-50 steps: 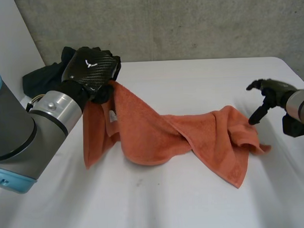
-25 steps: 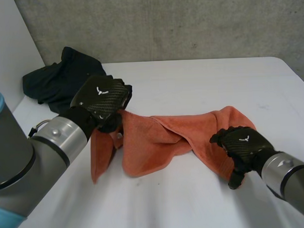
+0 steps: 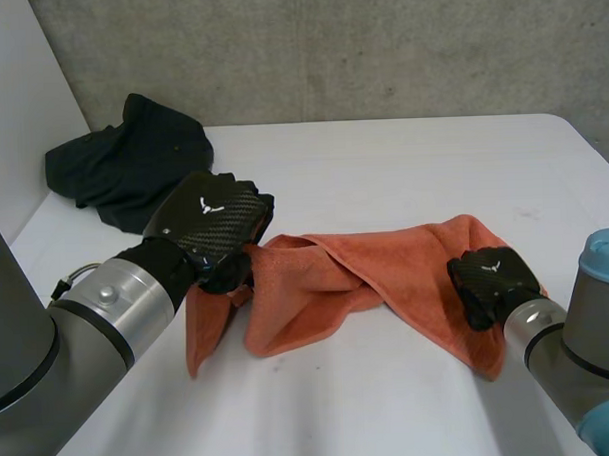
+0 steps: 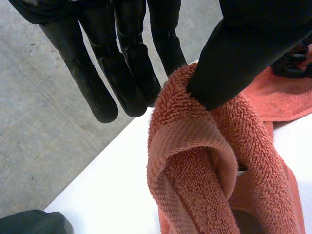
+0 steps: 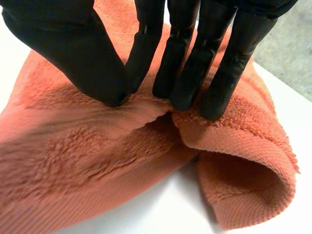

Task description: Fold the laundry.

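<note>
An orange towel (image 3: 371, 271) lies rumpled and twisted across the middle of the white table (image 3: 402, 160). My left hand (image 3: 212, 223) holds the towel's left end a little above the table, and part of that end hangs down below it. In the left wrist view the thumb (image 4: 243, 53) pinches a bunched fold of towel (image 4: 195, 161) against the fingers (image 4: 122, 68). My right hand (image 3: 489, 280) rests on the towel's right end. In the right wrist view its thumb and fingers (image 5: 185, 58) pinch a ridge of towel (image 5: 97, 146) close to the rolled-over hemmed edge.
A black garment (image 3: 132, 164) lies in a heap at the table's back left corner, beside a white wall. Bare table stretches behind the towel and along the front edge. A grey concrete wall stands behind the table.
My left hand has come down and forward with the towel's left end. My right hand has swung in from the right edge onto the towel's right end and closed on it.
</note>
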### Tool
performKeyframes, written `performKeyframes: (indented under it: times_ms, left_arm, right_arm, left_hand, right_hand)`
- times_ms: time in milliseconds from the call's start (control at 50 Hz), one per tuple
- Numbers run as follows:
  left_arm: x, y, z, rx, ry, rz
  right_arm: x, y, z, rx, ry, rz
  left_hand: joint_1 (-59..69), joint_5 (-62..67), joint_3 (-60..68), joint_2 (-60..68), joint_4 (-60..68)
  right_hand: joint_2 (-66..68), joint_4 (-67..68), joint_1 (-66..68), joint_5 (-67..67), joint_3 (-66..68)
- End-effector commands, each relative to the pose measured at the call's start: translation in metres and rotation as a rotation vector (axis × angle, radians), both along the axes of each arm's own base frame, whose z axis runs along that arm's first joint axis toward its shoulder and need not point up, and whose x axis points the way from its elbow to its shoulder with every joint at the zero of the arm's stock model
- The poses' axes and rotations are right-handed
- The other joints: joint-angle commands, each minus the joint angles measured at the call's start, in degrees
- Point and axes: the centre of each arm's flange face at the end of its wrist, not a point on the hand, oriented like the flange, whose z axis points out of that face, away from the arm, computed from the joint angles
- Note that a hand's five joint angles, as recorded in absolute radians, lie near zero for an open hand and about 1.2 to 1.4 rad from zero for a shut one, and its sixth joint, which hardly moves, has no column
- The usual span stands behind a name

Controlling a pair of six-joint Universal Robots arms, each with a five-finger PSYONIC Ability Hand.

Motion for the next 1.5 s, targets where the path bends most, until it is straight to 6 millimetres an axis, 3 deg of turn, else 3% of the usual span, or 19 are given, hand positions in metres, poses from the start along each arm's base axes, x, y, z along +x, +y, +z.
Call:
performKeyframes:
  times_ms: [20, 80, 160, 180, 200, 220, 360, 420, 560, 720, 1080, 1220, 1280, 1480, 1500]
  left_arm:
    - [-0.001, 0.015, -0.011, 0.061, -0.032, -0.034]
    - [-0.006, 0.035, -0.024, 0.121, -0.073, -0.082]
    - [-0.009, 0.046, -0.03, 0.145, -0.1, -0.11]
    - [-0.009, 0.046, -0.03, 0.147, -0.102, -0.107]
    - [-0.008, 0.045, -0.031, 0.148, -0.103, -0.101]
    - [-0.006, 0.041, -0.03, 0.145, -0.102, -0.081]
    - [0.0, 0.029, -0.027, 0.126, -0.104, -0.024]
    - [-0.001, 0.027, -0.024, 0.116, -0.097, -0.019]
    - [-0.002, 0.026, -0.021, 0.104, -0.088, -0.022]
    - [-0.003, 0.025, -0.02, 0.101, -0.084, -0.022]
    - [-0.002, 0.023, -0.02, 0.101, -0.083, -0.017]
    - [-0.001, 0.023, -0.02, 0.101, -0.083, -0.016]
    - [-0.002, 0.023, -0.02, 0.1, -0.083, -0.016]
    - [0.0, 0.022, -0.021, 0.106, -0.087, -0.01]
    - [0.0, 0.022, -0.021, 0.105, -0.086, -0.008]
  right_arm:
    - [0.003, -0.01, 0.027, -0.09, -0.027, 0.005]
    - [0.004, -0.014, 0.046, -0.142, -0.039, 0.006]
    - [0.003, -0.007, 0.049, -0.086, 0.017, 0.026]
    - [0.003, -0.004, 0.047, -0.061, 0.032, 0.033]
    - [0.002, 0.003, 0.043, -0.008, 0.048, 0.046]
    - [0.0, 0.007, 0.04, 0.022, 0.056, 0.045]
    - [0.001, 0.024, 0.029, 0.113, 0.0, 0.082]
    - [0.001, 0.031, 0.025, 0.142, -0.021, 0.079]
    - [0.002, 0.031, 0.016, 0.13, -0.045, 0.073]
    - [0.002, 0.019, 0.009, 0.06, -0.034, 0.062]
    - [0.002, 0.015, -0.003, 0.071, 0.011, 0.077]
    - [0.003, 0.011, -0.005, 0.073, 0.014, 0.079]
    - [0.004, 0.009, -0.008, 0.075, 0.027, 0.085]
    - [-0.005, -0.004, 0.0, 0.045, 0.051, 0.058]
    - [-0.01, -0.006, 0.001, 0.054, 0.051, 0.042]
  left_hand:
    - [15.4, 14.29, 11.97, 11.39, 11.19]
    - [15.4, 14.29, 11.97, 11.39, 11.19]
    - [15.4, 14.29, 11.97, 11.39, 11.19]
    - [15.4, 14.29, 11.97, 11.39, 11.19]
    - [15.4, 14.29, 11.97, 11.39, 11.19]
    - [15.4, 14.29, 11.97, 11.39, 11.19]
    - [15.4, 14.29, 11.97, 11.39, 11.19]
    - [15.4, 14.29, 11.97, 11.39, 11.19]
    - [15.4, 14.29, 11.97, 11.39, 11.19]
    - [15.4, 14.29, 11.97, 11.39, 11.19]
    - [15.4, 14.29, 11.97, 11.39, 11.19]
    - [15.4, 14.29, 11.97, 11.39, 11.19]
    - [15.4, 14.29, 11.97, 11.39, 11.19]
    - [15.4, 14.29, 11.97, 11.39, 11.19]
    - [15.4, 14.29, 11.97, 11.39, 11.19]
  right_hand:
    - [13.19, 12.33, 23.21, 13.37, 12.38]
    - [13.19, 12.33, 23.21, 13.37, 12.38]
    - [13.19, 12.33, 23.21, 13.37, 12.38]
    - [8.75, 7.89, 18.78, 8.93, 7.94]
    - [-17.43, -18.3, -7.41, -17.26, -18.24]
    - [-27.36, -28.22, -17.33, -27.18, -28.17]
    - [-54.99, -55.86, -44.97, -54.82, -55.8]
    - [-56.81, -57.67, -46.79, -56.63, -57.62]
    - [-54.54, -55.41, -44.52, -54.37, -55.35]
    - [-40.08, -40.95, -30.06, -39.9, -40.89]
    - [-34.54, -35.4, -24.51, -34.36, -35.35]
    - [-10.84, -11.71, -0.82, -10.67, -11.65]
    - [12.18, 11.31, 22.2, 12.36, 11.37]
    - [13.19, 12.33, 23.21, 13.37, 12.38]
    - [5.76, 4.89, 15.78, 5.93, 4.95]
